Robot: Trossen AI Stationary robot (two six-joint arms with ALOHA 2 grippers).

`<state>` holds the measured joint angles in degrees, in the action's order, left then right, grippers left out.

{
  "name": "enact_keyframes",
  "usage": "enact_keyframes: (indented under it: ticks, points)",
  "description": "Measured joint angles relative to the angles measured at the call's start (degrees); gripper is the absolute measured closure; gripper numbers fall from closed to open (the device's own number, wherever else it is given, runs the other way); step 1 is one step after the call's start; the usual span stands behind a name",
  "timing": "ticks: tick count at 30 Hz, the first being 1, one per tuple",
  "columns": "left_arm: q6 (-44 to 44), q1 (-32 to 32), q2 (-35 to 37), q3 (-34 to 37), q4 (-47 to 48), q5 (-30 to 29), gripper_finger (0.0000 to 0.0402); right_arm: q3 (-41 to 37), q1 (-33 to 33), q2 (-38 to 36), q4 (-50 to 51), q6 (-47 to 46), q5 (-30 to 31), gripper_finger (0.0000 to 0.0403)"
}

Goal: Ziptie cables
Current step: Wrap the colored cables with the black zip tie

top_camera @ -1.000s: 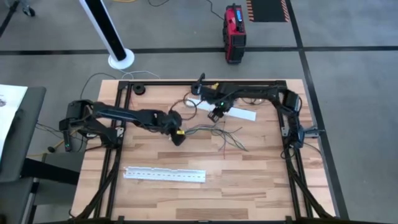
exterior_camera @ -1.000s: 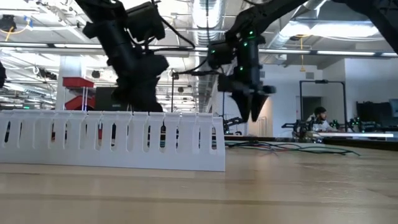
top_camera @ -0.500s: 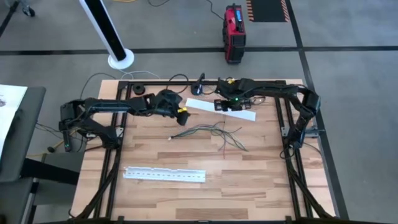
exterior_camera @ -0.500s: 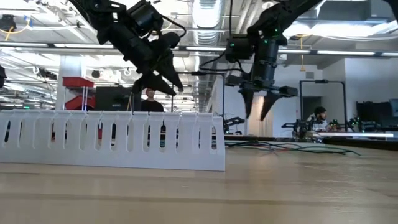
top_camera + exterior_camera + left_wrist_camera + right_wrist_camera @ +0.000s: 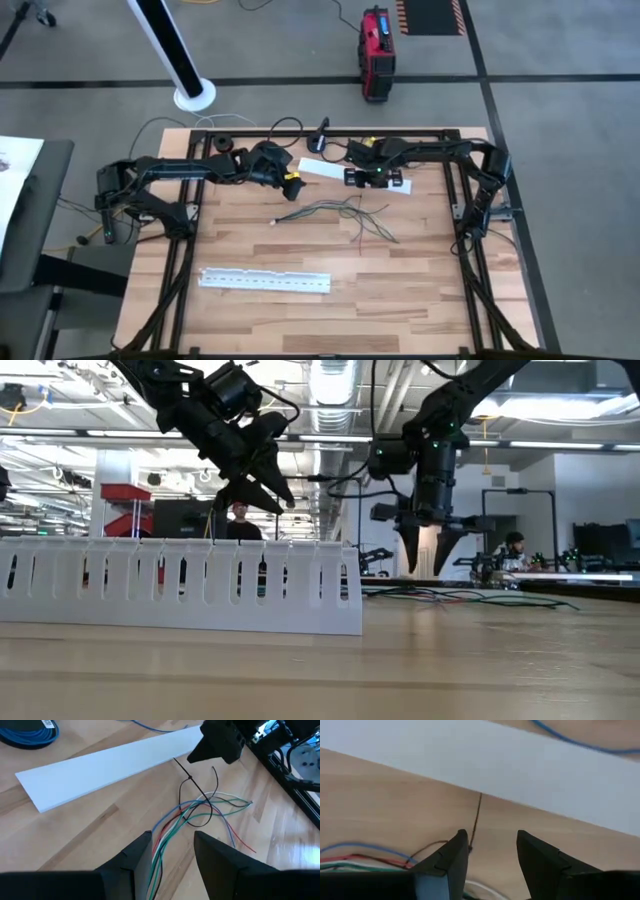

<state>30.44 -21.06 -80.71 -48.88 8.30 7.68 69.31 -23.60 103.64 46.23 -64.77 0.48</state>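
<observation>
Grey floor (image 5: 560,120) with dark lines, red case (image 5: 377,40), white pole base (image 5: 194,96), ceiling ducts (image 5: 335,385) overhead.

Bare desk (image 5: 420,280) lay open between the cables (image 5: 340,213) and the perforated white strip (image 5: 264,281) near the front edge. Behind the cables, the flat white strip (image 5: 330,170) and the right hand (image 5: 373,180), fingers apart over it, blocked approach; the left hand (image 5: 293,183) hung just beside.
</observation>
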Motion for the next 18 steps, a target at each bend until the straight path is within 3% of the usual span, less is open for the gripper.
enact_keyframes:
  ticks: [13, 18]
  points:
    - [-0.09, 0.0, 0.0, 0.0, -0.01, -0.14, 0.0261, -4.21, 0.07, 0.78, -9.48, -1.39, -2.66, 0.0242]
    - [-0.63, 0.0, 0.0, 0.0, -0.03, -0.26, 0.0261, -4.2, -0.04, 0.74, -9.44, -1.14, -3.07, 0.0268]
